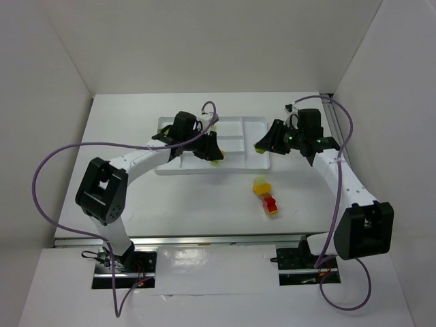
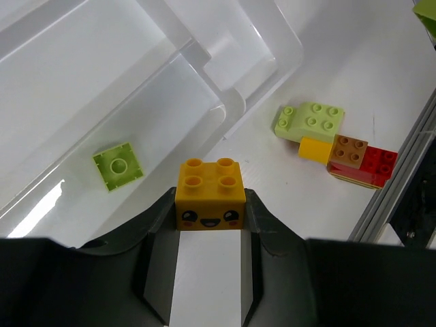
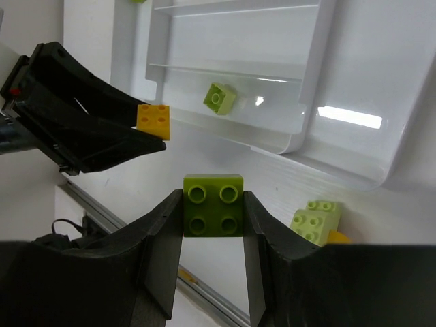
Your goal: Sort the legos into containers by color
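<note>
Left wrist view gives me the yellow-orange smiley plastic brick point(image 2: 210, 182) clamped in the left gripper point(image 2: 210, 204)'s closed fingers. It is square, face toward the lens and studs uppermost, beside the white plastic tray point(image 2: 272, 41)'s rim, with open table point(image 2: 300, 197) between it and the loose brick cluster point(image 2: 334, 144). My right gripper point(image 3: 213, 201) grips an olive-green square brick point(image 3: 213, 212) near the tray's corner.

- White surface point(image 1: 204, 204), flat.
- White tray point(image 1: 253, 129) lies toward its far side.
- Clump of bricks point(image 1: 265, 196) just off the tray's near right corner: lime brick point(image 2: 310, 121), yellow brick point(image 2: 313, 148), brown brick point(image 2: 349, 151) on a red brick point(image 2: 379, 163), all touching.
</note>
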Tool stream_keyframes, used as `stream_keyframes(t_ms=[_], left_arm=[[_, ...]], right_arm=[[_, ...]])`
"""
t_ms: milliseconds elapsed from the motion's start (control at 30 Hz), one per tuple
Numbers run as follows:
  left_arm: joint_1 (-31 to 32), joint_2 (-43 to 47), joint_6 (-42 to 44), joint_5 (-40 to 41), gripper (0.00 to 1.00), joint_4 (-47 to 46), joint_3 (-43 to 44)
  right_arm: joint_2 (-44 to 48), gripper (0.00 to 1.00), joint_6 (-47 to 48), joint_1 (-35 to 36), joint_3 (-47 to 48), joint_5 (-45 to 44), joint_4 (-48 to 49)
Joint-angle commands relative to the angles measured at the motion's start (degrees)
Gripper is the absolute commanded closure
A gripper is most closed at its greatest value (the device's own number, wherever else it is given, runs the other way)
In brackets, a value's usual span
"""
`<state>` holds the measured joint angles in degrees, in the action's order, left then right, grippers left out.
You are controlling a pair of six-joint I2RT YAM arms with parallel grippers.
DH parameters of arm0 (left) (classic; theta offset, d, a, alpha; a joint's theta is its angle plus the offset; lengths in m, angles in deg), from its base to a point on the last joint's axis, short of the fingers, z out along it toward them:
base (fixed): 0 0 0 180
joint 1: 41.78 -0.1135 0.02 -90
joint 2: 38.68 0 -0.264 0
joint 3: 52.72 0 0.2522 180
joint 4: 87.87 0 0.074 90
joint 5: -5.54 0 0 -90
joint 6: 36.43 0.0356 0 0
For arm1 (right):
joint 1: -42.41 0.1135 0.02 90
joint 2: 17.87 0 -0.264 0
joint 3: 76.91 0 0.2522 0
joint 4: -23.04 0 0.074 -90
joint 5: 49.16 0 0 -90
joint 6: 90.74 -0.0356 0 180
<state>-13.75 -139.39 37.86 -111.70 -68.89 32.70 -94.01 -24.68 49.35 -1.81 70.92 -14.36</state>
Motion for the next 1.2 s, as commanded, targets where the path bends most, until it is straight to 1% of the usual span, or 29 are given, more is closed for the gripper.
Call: stream_keyframes(t_ms=[0,133,267,367,400,433,500,600,667,733,800,900,1000,1033,1100,1167], left_arm=[[-1.1,0.2,-2.2,0.4,1.0,-1.3,2.3],[-1.7,-0.4,-2.2,0.9,1.0,-0.7,2.3],[-2.4,1.4,-2.2,1.4,1.0,-0.7,2.3],[-4.1,3.6,-4.8,8.6,1.0,0.3,1.7],[-4.8,4.4,-7.7,11.7,1.0,0.3,1.2],[-5.5,5.6,-9.2,17.2,1.0,1.1,1.2],[-7.6,6.4,-12.4,23.0,1.0,3.0,1.8],[-8.2,6.4,-14.2,28.5,1.0,6.6,5.2],[-8.2,2.9,-13.0,29.3,1.0,9.6,7.9],[-7.6,0.3,-12.4,30.7,1.0,12.4,12.4],[-7.6,-2.5,-13.1,32.4,1.0,15.2,14.6],[-7.6,-3.1,-15.2,36.4,1.0,16.0,15.1],[-10.6,-4.5,-16.6,39.1,1.0,17.9,16.2],[-11.9,-5.1,-17.2,39.1,1.0,19.9,17.9],[-12.6,-6.4,-16.6,39.1,1.0,21.6,19.2],[-12.0,-7.1,-15.9,38.4,1.0,21.6,19.2]], right_arm=[[-0.3,0.77,0.7,-0.3,-0.3,-1.0,1.4],[-0.3,0.77,0.7,-0.3,-0.3,-2.0,0.7],[-0.3,0.77,1.3,-0.3,-0.3,-4.0,0.2],[-0.3,0.77,1.3,-0.3,-0.3,-6.2,-0.4],[-0.3,0.77,1.3,-0.3,-0.3,-7.0,-0.4],[0.3,0.77,1.3,0.3,-0.3,-8.1,-1.0],[1.0,0.77,0.7,0.3,-0.3,-10.7,-1.0],[1.0,0.76,0.7,0.3,-0.3,-11.9,-1.6],[1.0,0.76,0.7,0.8,-0.3,-11.9,-1.6],[0.4,0.76,0.7,0.8,-0.3,-11.9,-1.6],[0.4,0.76,0.7,1.4,-0.3,-13.1,-1.6],[0.4,0.76,0.7,1.9,0.3,-13.6,-2.2],[-0.2,0.76,0.7,1.9,0.8,-13.7,-2.7],[-0.2,0.76,0.7,1.9,0.8,-13.7,-2.7],[-0.2,0.76,0.7,1.9,0.8,-13.7,-2.7],[-0.7,0.76,0.7,1.9,0.8,-13.7,-2.1]])
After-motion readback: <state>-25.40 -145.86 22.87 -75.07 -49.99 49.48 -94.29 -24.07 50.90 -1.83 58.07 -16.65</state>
